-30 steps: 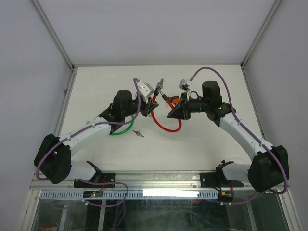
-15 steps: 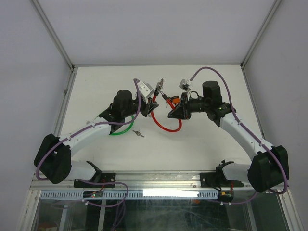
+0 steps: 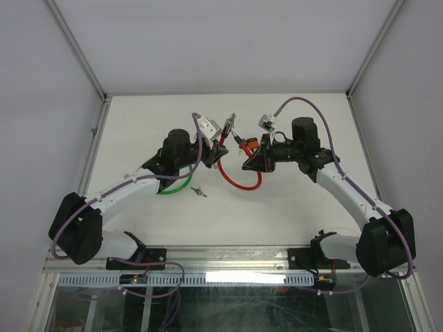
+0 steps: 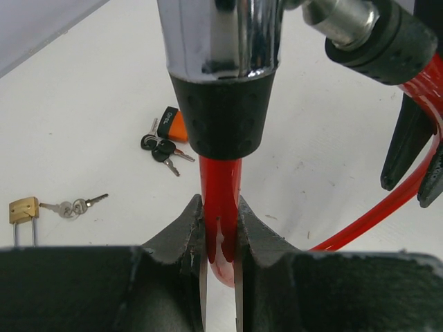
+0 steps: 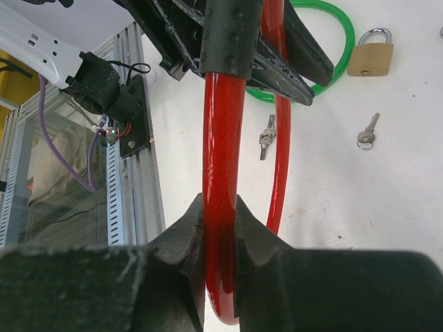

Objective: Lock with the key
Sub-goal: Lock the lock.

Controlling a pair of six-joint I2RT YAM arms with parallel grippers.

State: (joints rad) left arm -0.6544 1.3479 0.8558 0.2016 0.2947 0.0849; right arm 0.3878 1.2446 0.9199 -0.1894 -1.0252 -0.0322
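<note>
1. Pinching the red cable lock (image 4: 220, 183) just under its black collar (image 4: 221, 114), the left gripper (image 4: 220, 225) had both fingers pressed against the cable and held it up off the table (image 3: 297, 200).
2. The lock's chrome barrel (image 4: 221, 34) stood directly above that collar.
3. The right gripper (image 5: 220, 221) was clamped in the same way on another stretch of the red cable, and the loop hung between the two arms.
4. A key bunch (image 4: 165, 146) with an orange tag lay loose on the table, apart from both grippers.
5. A brass padlock (image 4: 23, 209) with small keys beside it rested on the table near a green cable (image 5: 342, 31).
6. One single key (image 5: 367, 131) lay by itself below the padlock in the right wrist view.
</note>
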